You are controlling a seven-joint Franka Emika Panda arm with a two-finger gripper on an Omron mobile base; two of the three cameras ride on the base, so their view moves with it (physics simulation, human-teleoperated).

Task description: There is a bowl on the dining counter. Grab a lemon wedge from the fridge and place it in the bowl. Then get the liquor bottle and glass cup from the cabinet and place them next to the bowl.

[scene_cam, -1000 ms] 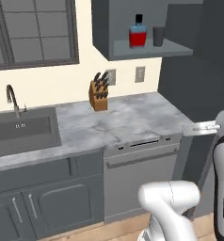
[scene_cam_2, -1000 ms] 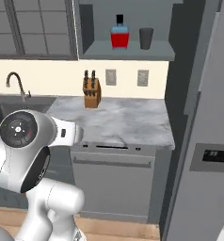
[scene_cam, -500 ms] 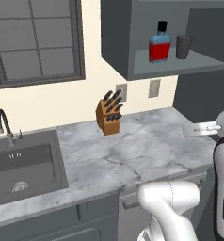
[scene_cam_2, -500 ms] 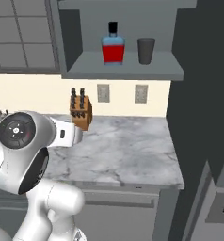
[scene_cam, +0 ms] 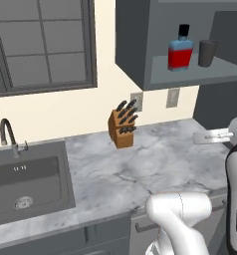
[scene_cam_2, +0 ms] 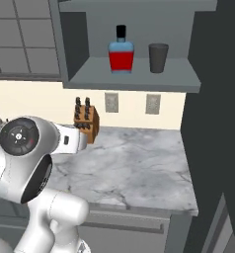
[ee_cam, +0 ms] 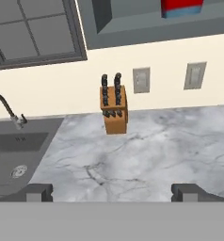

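The liquor bottle [scene_cam: 180, 50], blue above red with a black cap, stands on the shelf of the open dark grey cabinet [scene_cam: 190, 75]. The dark grey glass cup [scene_cam: 207, 53] stands just to its right. From the other side, the liquor bottle [scene_cam_2: 121, 53] and glass cup [scene_cam_2: 158, 58] stand apart on the same shelf. My gripper [ee_cam: 113, 192] is open and empty, high over the marble worktop, at about shelf height or above. The bottle's red base [ee_cam: 182, 6] shows at the top edge of the hand view. The bowl, lemon wedge, dining counter and fridge are out of view.
A wooden knife block [scene_cam: 122, 127] stands on the marble worktop [scene_cam: 140, 169] against the wall. The sink [scene_cam: 26, 180] with its faucet [scene_cam: 8, 135] lies to the left. A tall dark panel [scene_cam_2: 213, 113] closes off the right side. A window [scene_cam: 41, 45] is above the sink.
The base has driven closer and the whole picture has shifted. The cabinet, bottle, cup and worktop now look larger. The gripper stays open.
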